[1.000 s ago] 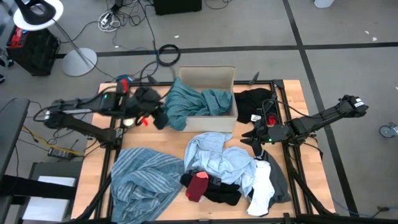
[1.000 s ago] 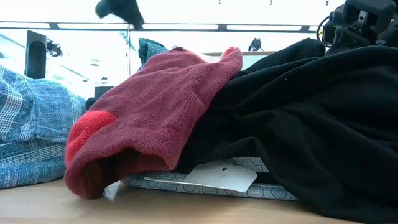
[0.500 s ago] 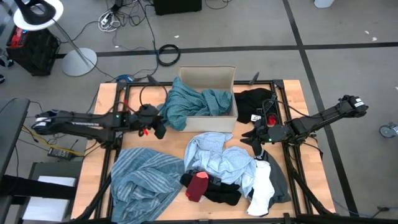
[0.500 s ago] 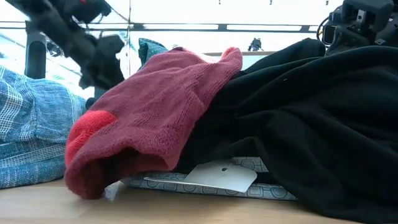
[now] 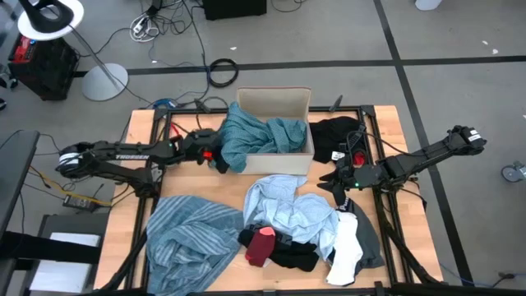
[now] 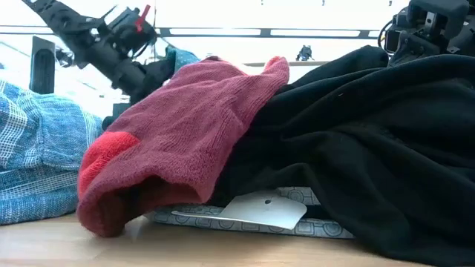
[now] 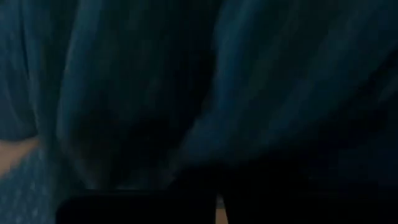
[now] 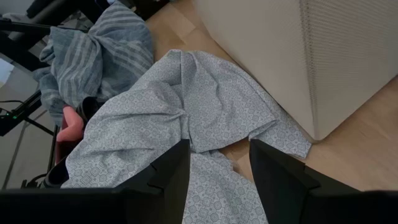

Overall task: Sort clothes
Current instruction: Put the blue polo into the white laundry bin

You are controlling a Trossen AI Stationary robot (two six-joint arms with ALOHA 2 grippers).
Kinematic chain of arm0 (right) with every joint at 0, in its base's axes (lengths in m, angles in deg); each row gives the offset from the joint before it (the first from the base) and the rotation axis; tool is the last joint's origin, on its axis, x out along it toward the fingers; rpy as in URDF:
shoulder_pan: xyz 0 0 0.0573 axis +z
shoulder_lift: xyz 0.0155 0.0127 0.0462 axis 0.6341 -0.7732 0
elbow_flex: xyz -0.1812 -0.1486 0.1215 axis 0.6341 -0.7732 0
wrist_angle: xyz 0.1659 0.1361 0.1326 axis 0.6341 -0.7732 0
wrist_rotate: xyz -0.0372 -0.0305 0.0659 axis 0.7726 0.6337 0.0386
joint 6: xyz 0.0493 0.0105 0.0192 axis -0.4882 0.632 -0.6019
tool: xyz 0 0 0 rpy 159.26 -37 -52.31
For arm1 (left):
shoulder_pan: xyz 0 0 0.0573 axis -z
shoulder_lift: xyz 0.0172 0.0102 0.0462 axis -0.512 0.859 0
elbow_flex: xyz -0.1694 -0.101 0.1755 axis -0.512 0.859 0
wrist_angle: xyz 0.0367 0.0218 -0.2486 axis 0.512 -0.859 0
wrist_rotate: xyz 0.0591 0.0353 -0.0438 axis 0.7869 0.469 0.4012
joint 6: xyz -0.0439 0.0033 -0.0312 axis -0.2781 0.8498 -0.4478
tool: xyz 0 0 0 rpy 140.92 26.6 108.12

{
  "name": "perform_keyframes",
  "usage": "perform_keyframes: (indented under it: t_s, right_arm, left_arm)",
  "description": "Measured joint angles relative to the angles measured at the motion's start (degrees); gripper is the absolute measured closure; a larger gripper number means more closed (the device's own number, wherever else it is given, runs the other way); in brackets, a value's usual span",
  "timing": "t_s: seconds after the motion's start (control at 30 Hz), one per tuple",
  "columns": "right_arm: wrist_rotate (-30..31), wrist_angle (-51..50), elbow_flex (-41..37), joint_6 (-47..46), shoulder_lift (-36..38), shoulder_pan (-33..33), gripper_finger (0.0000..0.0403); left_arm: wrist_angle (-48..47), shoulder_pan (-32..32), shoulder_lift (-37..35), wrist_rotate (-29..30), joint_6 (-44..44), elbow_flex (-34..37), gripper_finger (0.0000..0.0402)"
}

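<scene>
Your left gripper (image 5: 220,159) sits pressed against the teal garment (image 5: 251,138) that spills out of the cardboard box (image 5: 283,105) near the table's (image 5: 140,177) far edge; its fingers are closed, and the left wrist view shows only dark teal folds filling the lens. Your right gripper (image 8: 216,168) waits near the right edge with its fingers apart and nothing between them, pointed at the light blue patterned garment (image 8: 186,118) lying at mid-table against the box. Judge all the clothes as light, limp and prone to drag neighbours along; take the teal piece at a bunched fold on its hanging edge, not on flat cloth. The high view alone shows the whole spread: the striped blue-grey garment (image 5: 185,234) at the near left corner, the black garment (image 5: 337,131) at the far right, the red piece (image 5: 261,244) on the near-edge pile. The low view shows that red piece and black cloth up close, with a white tag beneath.
</scene>
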Motion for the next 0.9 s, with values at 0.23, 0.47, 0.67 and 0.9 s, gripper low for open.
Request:
perform_keyframes:
  t_s: [0.23, 0.47, 0.67, 0.9]
  right_arm:
    - [0.0, 0.0, 0.0, 0.3, -0.1, 0.0, 0.0236]
    - [0.0, -0.1, 0.0, 0.3, -1.2, 0.0, 0.0236]
    - [0.0, 0.5, 0.0, 0.3, -2.3, -0.1, 0.0236]
    - [0.0, 0.5, 0.0, 0.6, -2.5, -0.1, 0.0236]
  left_arm:
    - [-16.8, 1.8, -1.6, 6.6, 7.2, -21.4, 0.0399]
    - [-17.2, 2.4, 1.8, 8.7, 14.7, -41.8, 0.04]
    - [-18.1, 1.0, 13.7, 7.7, 18.6, -60.0, 0.0401]
    - [-20.5, -0.3, 31.2, -1.7, 19.4, -86.8, 0.0401]
